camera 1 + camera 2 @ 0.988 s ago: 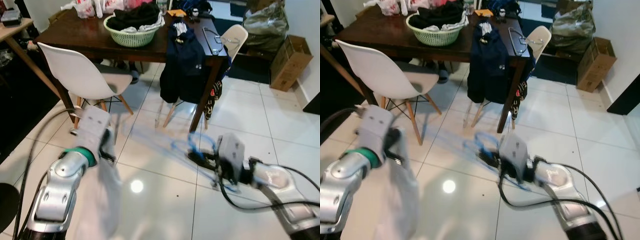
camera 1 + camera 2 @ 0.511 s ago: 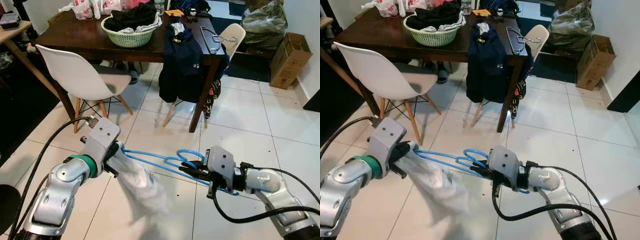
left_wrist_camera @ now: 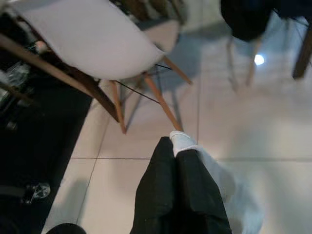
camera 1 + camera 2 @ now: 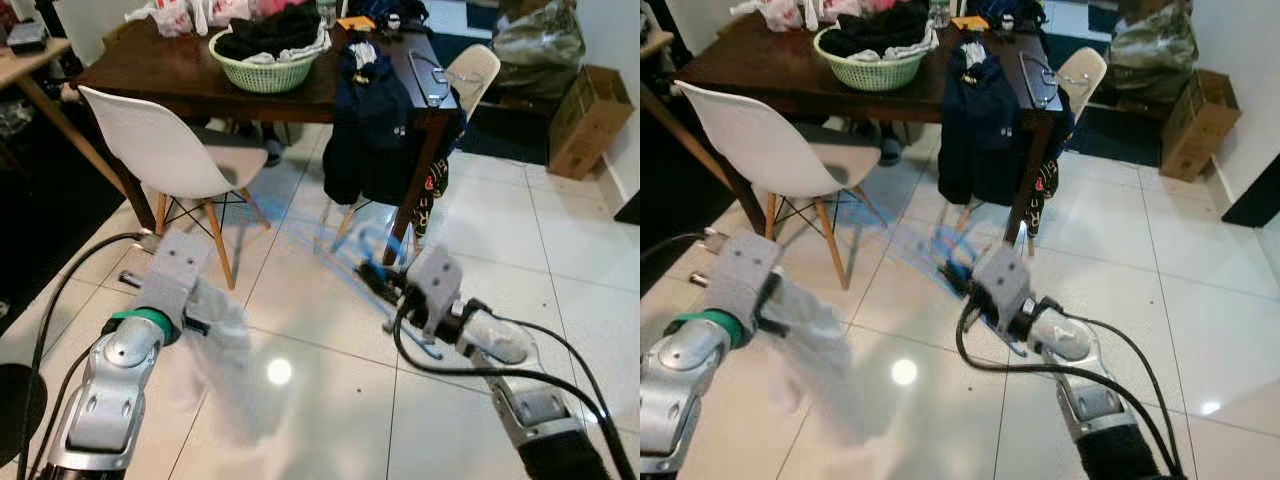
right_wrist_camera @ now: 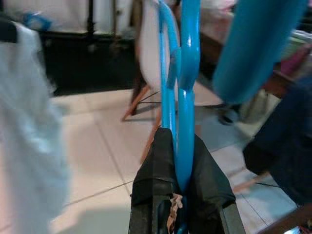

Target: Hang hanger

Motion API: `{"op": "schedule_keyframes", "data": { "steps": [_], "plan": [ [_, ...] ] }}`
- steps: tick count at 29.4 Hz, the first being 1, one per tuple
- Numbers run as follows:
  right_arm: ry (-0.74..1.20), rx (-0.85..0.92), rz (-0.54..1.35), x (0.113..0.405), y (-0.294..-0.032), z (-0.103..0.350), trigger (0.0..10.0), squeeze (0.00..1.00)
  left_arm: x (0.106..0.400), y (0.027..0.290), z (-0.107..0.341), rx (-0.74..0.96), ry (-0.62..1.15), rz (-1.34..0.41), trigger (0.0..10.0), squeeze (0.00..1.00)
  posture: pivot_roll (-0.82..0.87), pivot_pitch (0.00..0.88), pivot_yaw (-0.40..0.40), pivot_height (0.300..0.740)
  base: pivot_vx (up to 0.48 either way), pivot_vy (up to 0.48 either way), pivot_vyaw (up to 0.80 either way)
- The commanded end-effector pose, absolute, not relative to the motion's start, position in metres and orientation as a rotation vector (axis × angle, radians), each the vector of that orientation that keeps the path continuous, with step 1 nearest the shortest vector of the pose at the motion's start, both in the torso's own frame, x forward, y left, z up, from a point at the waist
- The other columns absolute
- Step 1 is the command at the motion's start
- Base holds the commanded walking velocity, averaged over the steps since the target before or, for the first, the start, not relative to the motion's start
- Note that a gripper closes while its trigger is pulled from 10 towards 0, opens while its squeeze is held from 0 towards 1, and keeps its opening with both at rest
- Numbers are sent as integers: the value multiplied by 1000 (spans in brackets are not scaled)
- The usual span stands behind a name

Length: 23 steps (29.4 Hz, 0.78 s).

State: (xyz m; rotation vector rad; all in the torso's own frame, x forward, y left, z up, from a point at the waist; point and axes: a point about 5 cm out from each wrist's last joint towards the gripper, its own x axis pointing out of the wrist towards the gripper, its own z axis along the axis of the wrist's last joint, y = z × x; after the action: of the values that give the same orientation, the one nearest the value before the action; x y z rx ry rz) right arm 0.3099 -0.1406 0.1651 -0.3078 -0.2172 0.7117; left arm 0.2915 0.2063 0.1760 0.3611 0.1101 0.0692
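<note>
Two grippers share the load at this moment: the right gripper (image 5: 179,187) is clenched on the blue hanger (image 5: 181,92), its black fingers pinching the plastic where the neck meets the hook, while the left gripper (image 3: 176,187) has its fingers pressed together on a fold of the white garment (image 3: 222,187). The hanger is up in the air above the tiled floor (image 4: 560,260), between the robot and the dark wooden table (image 4: 180,75), and is smeared by motion blur in the head views, so its outline there is only a pale blue streak (image 4: 375,262). Judging by that streak, its long axis runs roughly level, slanting from the right gripper across toward the robot's left and a little away from it; the curved hook end sits just at the right gripper. The garment hangs down limp from the left gripper, also blurred, and whether it is threaded on the hanger's far end cannot be told. As for progress, I judge the task only at the carrying stage: hanger and cloth are picked up and held, but nothing is hung, and no rail or hook to take it can be made out. Ahead stand a white chair (image 4: 160,150), a green laundry basket (image 4: 265,60) on the table, and dark clothes (image 4: 370,120) draped over the table's corner.
</note>
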Motion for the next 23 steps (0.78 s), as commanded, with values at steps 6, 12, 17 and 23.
{"op": "schedule_keyframes", "data": {
  "steps": [6,12,17,23],
  "plan": [
    [-221,-290,643,312,-147,163,10000,0,280,174,191,327,-36,-279,10000,0,-14,105,60,740,0,0,0],
    [-289,-120,353,326,-158,174,10000,0,289,167,207,280,-202,-95,10000,0,-22,101,58,740,0,0,0],
    [-337,-65,266,322,-148,179,10000,0,287,161,224,351,-339,6,10000,0,-27,98,61,740,0,0,0],
    [-373,-5,210,322,-136,186,10000,0,286,161,235,309,-380,-8,10000,0,-24,91,60,740,0,0,0]
  ]
}}
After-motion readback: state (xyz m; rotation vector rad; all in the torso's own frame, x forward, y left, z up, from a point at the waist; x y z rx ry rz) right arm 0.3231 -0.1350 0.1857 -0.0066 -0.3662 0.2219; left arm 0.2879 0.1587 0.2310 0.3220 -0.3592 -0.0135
